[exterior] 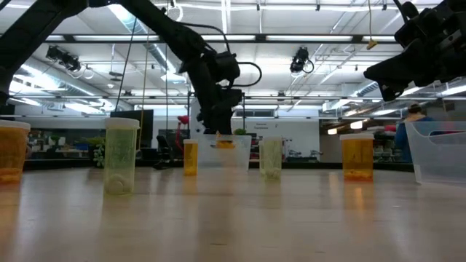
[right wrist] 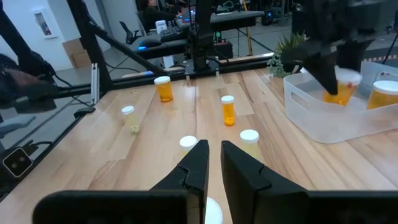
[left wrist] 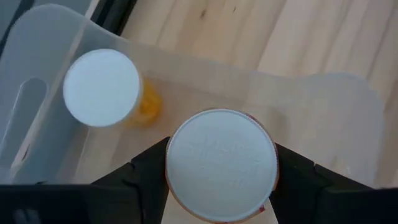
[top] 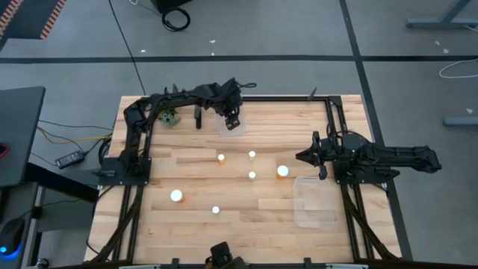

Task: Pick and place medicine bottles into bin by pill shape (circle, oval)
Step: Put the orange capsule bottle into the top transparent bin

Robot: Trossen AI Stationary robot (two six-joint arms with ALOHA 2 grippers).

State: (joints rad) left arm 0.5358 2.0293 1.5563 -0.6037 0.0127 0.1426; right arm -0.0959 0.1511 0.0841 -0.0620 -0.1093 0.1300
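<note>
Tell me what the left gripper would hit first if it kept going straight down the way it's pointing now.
The left gripper, shut on a medicine bottle, points down into the clear bin. That bottle's base would probably meet the bin's floor first, beside the bottle already inside; depth is unclear.

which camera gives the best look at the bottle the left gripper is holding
The left wrist view: the held bottle is close up at its lower middle, white cap clamped between the left gripper fingers. The right wrist view shows it small over the bin; the high and low views mostly hide it.

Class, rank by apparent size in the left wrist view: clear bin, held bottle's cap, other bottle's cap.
Clear bin; held bottle's cap; other bottle's cap, though it lies farther off, so their true order is unsure.
</note>
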